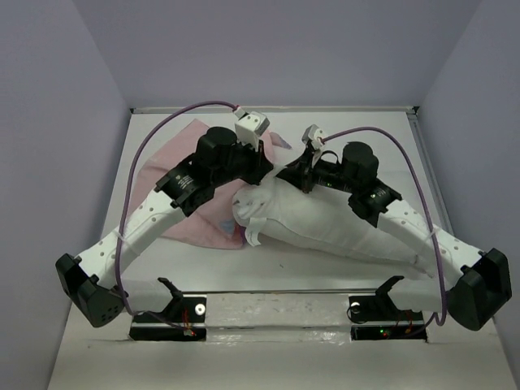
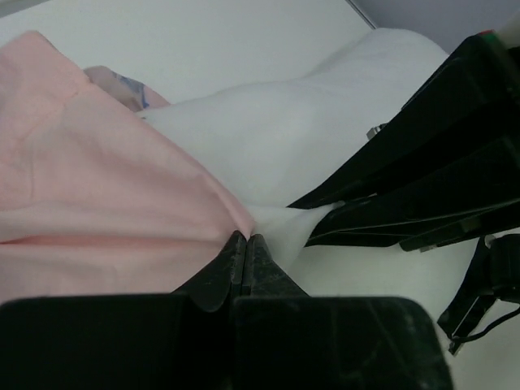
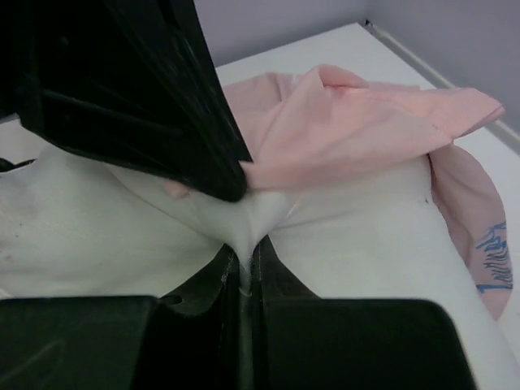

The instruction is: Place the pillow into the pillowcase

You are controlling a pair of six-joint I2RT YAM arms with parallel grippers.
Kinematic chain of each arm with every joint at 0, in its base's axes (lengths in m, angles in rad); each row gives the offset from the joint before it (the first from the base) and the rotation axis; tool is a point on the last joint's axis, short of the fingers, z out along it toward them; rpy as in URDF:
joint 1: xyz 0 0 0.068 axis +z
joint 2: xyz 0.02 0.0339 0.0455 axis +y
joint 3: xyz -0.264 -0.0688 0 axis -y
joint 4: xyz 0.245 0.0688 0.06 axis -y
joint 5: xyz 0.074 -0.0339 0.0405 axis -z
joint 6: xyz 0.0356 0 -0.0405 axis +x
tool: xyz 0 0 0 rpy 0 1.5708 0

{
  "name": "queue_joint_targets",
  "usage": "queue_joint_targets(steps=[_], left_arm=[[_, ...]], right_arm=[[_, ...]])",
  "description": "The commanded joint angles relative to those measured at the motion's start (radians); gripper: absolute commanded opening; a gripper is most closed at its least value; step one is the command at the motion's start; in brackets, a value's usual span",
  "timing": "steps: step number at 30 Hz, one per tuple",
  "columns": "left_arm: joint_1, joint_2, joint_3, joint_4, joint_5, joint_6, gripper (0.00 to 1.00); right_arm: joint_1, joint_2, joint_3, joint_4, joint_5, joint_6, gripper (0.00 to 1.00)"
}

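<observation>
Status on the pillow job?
Left gripper: jaws shut on pillowcase. Right gripper: jaws shut on pillow. Pillow mostly outside. No obstruction seen.

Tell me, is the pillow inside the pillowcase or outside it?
Mostly outside. In the top view the white pillow lies bare, and the pink pillowcase lies bunched at its left end.

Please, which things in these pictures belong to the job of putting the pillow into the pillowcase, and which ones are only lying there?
Belong to the job: the pillow, pinched by the right gripper; the pillowcase, its edge pinched by the left gripper.
Only standing by: the table; the black stands at its near edge.
</observation>
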Motion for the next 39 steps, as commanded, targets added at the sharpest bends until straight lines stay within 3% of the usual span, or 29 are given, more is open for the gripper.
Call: queue_joint_targets(steps=[1, 4, 9, 13, 14, 17, 25, 26, 29, 32, 34, 35, 37, 39], left_arm=[[-0.006, 0.024, 0.093, -0.098, -0.015, 0.029, 0.0], [-0.005, 0.035, 0.156, -0.09, -0.087, 0.041, 0.0], [-0.003, 0.088, 0.267, -0.098, -0.089, 0.064, 0.0], [0.0, 0.179, 0.291, -0.11, -0.016, 0.063, 0.0], [-0.003, 0.197, 0.297, -0.097, 0.012, 0.052, 0.0], [-0.043, 0.239, 0.301, -0.04, 0.06, 0.04, 0.0], [-0.039, 0.344, 0.255, 0.048, 0.124, 0.044, 0.0], [-0.037, 0.352, 0.244, 0.057, 0.113, 0.043, 0.0], [-0.013, 0.322, 0.178, 0.118, 0.142, 0.02, 0.0], [0.033, 0.309, 0.155, 0.123, 0.135, 0.012, 0.02], [0.056, 0.294, 0.149, 0.121, 0.084, 0.006, 0.24], [0.069, 0.282, 0.137, 0.132, 0.042, -0.011, 0.55], [0.078, 0.205, 0.08, 0.153, -0.05, -0.044, 0.83], [0.078, 0.11, -0.015, 0.239, -0.202, -0.087, 0.86]], right_arm=[[0.008, -0.021, 0.199, -0.022, -0.181, -0.078, 0.0], [0.042, -0.086, 0.188, -0.2, -0.235, -0.063, 0.0], [0.042, -0.231, -0.013, -0.24, -0.339, -0.004, 0.0], [0.042, -0.312, -0.075, -0.218, -0.237, 0.003, 0.0], [0.042, -0.32, -0.077, -0.215, -0.077, 0.037, 0.0], [0.042, -0.324, -0.126, -0.064, 0.113, 0.055, 0.0], [0.042, -0.136, -0.264, 0.527, 0.349, 0.102, 0.0], [0.042, -0.072, -0.258, 0.582, 0.481, 0.083, 0.0], [0.042, 0.097, -0.242, 0.708, 0.691, 0.017, 0.0], [0.042, 0.188, -0.178, 0.676, 0.676, -0.002, 0.0], [0.042, 0.223, -0.161, 0.655, 0.655, 0.047, 0.0], [0.042, 0.231, -0.153, 0.645, 0.655, 0.078, 0.0], [0.028, 0.249, -0.117, 0.59, 0.63, 0.127, 0.0], [-0.01, 0.252, -0.098, 0.547, 0.567, 0.173, 0.0]])
